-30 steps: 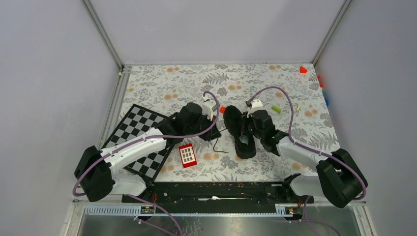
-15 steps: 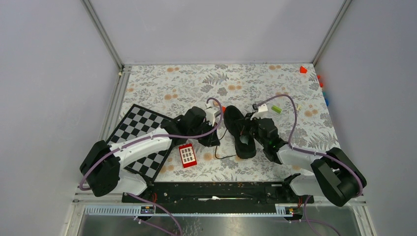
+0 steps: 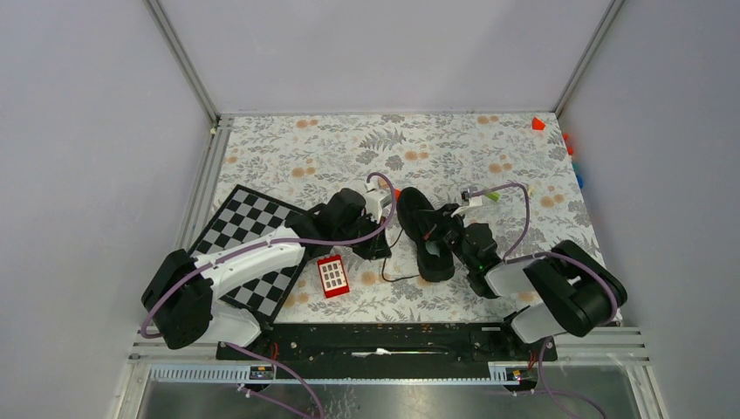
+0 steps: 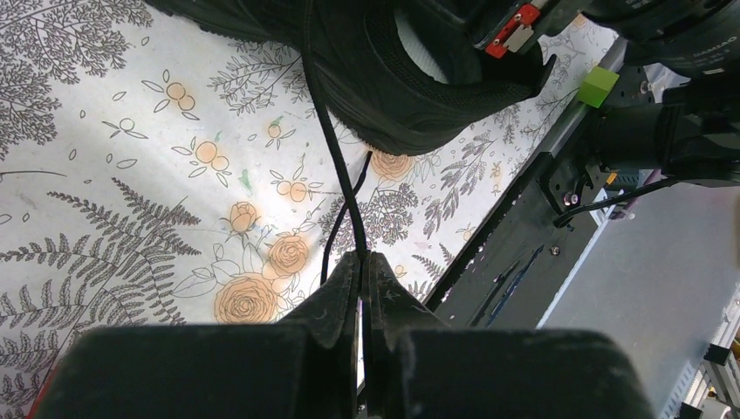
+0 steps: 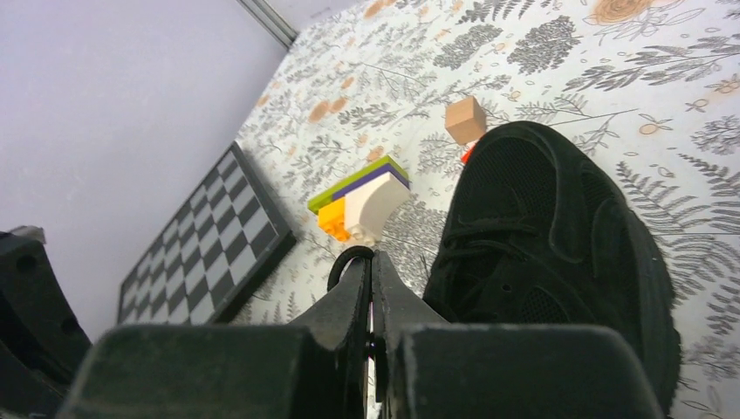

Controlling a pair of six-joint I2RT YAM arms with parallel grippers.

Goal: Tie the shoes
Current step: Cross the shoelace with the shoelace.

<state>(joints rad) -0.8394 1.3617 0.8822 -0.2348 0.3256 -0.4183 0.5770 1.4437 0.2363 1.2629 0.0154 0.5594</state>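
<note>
The black shoe (image 3: 425, 234) lies on the flowered cloth between my two grippers, toe to the far side. My left gripper (image 3: 378, 247) is just left of it, shut on a thin black lace (image 4: 336, 157) that runs taut up to the shoe (image 4: 410, 87). In the left wrist view the left gripper (image 4: 361, 256) pinches the lace at its tips. My right gripper (image 3: 438, 230) is over the shoe's lacing. In the right wrist view the right gripper (image 5: 373, 254) is shut on a small lace loop (image 5: 342, 262), with the shoe (image 5: 558, 227) at its right.
A chessboard (image 3: 249, 244) lies at the left and a red keypad block (image 3: 332, 276) next to it. A green block (image 3: 491, 194) and a red block (image 3: 538, 123) lie at the right. A block stack (image 5: 362, 196) and a tan cube (image 5: 464, 120) lie left of the shoe's toe.
My left gripper moved down and slightly nearer with the lace, then held still. My right arm folded and its gripper shifted left over the shoe. The shoe stayed in place.
</note>
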